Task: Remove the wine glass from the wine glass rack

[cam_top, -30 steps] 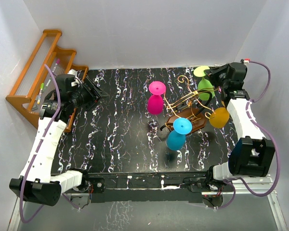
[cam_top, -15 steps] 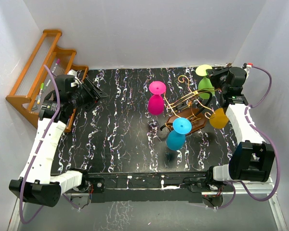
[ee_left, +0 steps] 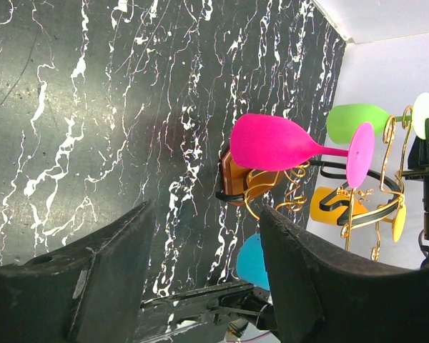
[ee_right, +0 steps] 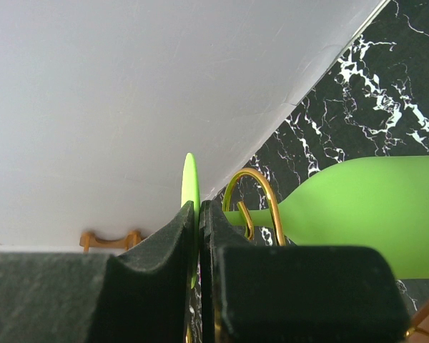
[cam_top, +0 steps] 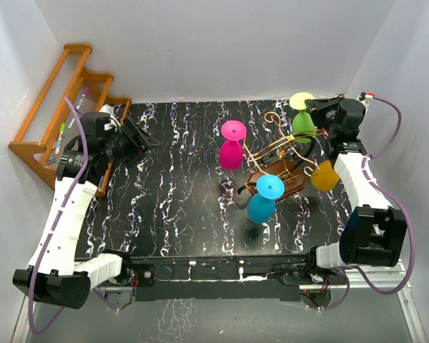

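The wine glass rack (cam_top: 275, 153) of gold wire scrolls on a dark brown base stands right of centre on the table. Several coloured glasses hang from it: pink (cam_top: 232, 146), blue (cam_top: 263, 200), orange (cam_top: 324, 174) and green (cam_top: 304, 123). My right gripper (cam_top: 309, 106) is shut on the thin foot (ee_right: 190, 189) of the green wine glass (ee_right: 372, 211), whose stem sits in a gold loop (ee_right: 257, 200). My left gripper (cam_top: 139, 139) is open and empty at the far left, well away from the rack; its view shows the pink glass (ee_left: 275, 141) and the rack (ee_left: 300, 189).
An orange-brown stepped wooden shelf (cam_top: 57, 114) holding pens leans against the left wall. The black marbled table (cam_top: 171, 193) is boxed in by white walls on three sides; the rear wall is right behind the green glass.
The right gripper with the green glass's foot has turned slightly, almost in place. The left arm has barely moved.
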